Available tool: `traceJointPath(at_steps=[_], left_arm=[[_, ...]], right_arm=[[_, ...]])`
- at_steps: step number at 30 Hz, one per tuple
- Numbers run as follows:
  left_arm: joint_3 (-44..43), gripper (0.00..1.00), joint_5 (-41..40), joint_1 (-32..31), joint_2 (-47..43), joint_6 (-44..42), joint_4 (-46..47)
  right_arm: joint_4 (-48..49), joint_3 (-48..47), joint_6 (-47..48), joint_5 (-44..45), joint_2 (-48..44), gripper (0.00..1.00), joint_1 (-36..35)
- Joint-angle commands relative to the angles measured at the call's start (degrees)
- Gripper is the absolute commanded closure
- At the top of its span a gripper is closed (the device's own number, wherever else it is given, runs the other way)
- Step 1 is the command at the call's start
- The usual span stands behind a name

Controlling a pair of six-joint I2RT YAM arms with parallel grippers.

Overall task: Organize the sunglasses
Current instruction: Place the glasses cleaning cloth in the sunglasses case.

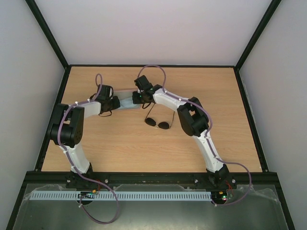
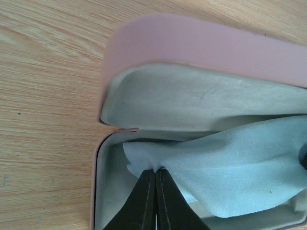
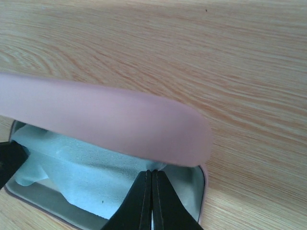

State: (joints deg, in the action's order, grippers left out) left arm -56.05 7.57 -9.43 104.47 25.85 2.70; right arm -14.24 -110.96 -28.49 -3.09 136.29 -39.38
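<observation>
Bright, even light from overhead fills the white-walled enclosure [image 1: 144, 28], leaving only faint, soft-edged shadows on the light wooden counter [image 1: 120, 148] beside the white and black right arm [image 1: 204, 143]. The overhead view is sharp, but its wide lens splays the black corner posts [image 1: 48, 33] outward. In the right wrist view, the pink rounded case lid [image 3: 120, 127] sits so close to the lens that it smears into a soft blur, while the wood grain behind it is crisp. The left wrist view shows the pale blue square cloth [image 2: 230, 167] and grey lining [image 2: 192, 96] in clear focus, without glare.
</observation>
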Motion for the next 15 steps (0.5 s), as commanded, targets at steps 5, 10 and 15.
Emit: traceJointPath(at_steps=[5, 10, 15], left_arm=[[0.8, 0.98, 1.2, 0.5, 1.5, -1.5, 0.4], [0.7, 0.97, 1.1, 0.5, 1.9, -1.6, 0.2], [0.3, 0.98, 0.9, 0.6, 1.9, -1.8, -0.4]], right_arm=[[-1.3, 0.1, -0.2, -0.6, 1.4, 0.99, 0.2], [-1.1, 0.2, -0.5, -0.9, 1.5, 0.99, 0.2], [-1.2, 0.9, -0.4, -0.7, 1.3, 0.99, 0.2]])
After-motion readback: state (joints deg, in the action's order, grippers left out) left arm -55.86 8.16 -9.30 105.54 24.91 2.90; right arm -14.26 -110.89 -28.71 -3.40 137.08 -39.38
